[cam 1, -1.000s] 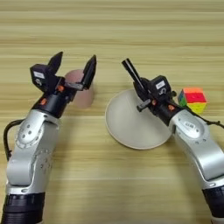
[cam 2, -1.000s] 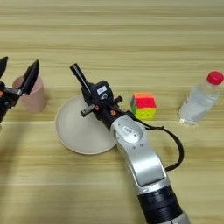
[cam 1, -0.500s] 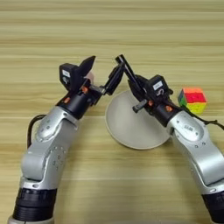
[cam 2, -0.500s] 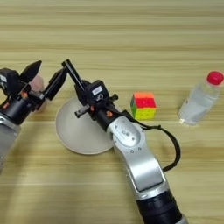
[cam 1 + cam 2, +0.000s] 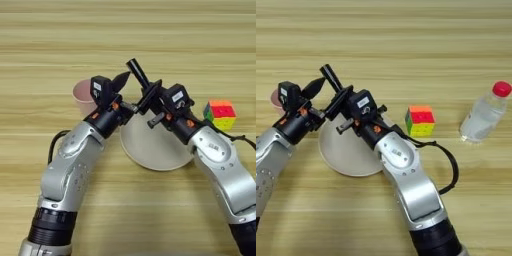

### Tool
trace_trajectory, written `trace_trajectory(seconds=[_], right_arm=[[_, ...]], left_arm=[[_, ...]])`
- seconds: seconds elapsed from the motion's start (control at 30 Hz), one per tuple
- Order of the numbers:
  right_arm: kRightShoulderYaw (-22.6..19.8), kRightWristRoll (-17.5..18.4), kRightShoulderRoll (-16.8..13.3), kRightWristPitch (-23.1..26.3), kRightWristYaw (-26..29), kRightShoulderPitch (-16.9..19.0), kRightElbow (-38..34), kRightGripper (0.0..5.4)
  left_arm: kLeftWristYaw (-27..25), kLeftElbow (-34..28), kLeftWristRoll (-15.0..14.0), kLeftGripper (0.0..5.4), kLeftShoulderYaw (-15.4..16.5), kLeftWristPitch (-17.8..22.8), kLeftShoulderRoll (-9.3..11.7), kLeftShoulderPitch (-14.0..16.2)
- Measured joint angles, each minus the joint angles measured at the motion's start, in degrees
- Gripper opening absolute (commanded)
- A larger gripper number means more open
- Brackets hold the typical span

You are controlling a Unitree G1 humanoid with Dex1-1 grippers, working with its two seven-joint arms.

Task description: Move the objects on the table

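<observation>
Right pincer (image 5: 150,97) grips a slim black marker pen (image 5: 138,75) above the round beige plate's (image 5: 150,150) twelve o'clock rim; left pincer (image 5: 121,92), fingers spread, meets it. Pink tapered plastic cup (image 5: 82,95) sits at nine o'clock, multicoloured puzzle cube (image 5: 220,114) at three. A mistimed handover could drop the pen.

Item count on the light wooden table (image 5: 128,35):
- One slim black marker pen (image 5: 138,74), upper centre.
- One pale pink plastic cup (image 5: 82,95), centre left.
- One multicoloured puzzle cube (image 5: 220,114), right.
- One round beige plate (image 5: 152,147), centre.
- One clear plastic bottle with red cap (image 5: 484,113), far right.
</observation>
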Motion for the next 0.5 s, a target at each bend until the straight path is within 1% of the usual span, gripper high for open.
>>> trace_trajectory(seconds=[0.4, 0.5], right_arm=[[1.26, -0.12, 0.01, 0.00, 0.03, 0.48, -0.30, 0.93], [1.58, -0.10, 0.02, 0.00, 0.05, 0.50, -0.30, 0.93]], left_arm=[[0.16, 2.28, 0.06, 5.40, 2.53, 0.10, -0.45, -1.86], [0.08, 2.37, 0.06, 5.40, 2.74, 0.09, -0.55, -2.14]])
